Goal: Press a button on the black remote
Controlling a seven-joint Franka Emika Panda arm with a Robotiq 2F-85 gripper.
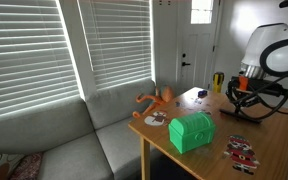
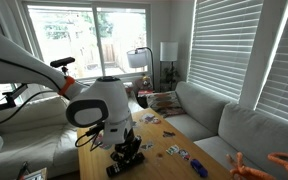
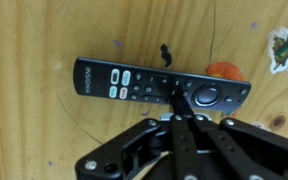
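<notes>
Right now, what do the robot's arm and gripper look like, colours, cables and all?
The arm is glossy white with rounded segments, black joint bands and an orange ring near the wrist. Black cables loop alongside it in an exterior view. The gripper is matte black, with angular bar linkages and bolted pivots. No markings are legible.

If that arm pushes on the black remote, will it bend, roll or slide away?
Probably stiff: the black remote looks like a rigid bar. Lying flat on the wooden table, it likely won't roll or tip. Sideways nudges might slide it.
</notes>
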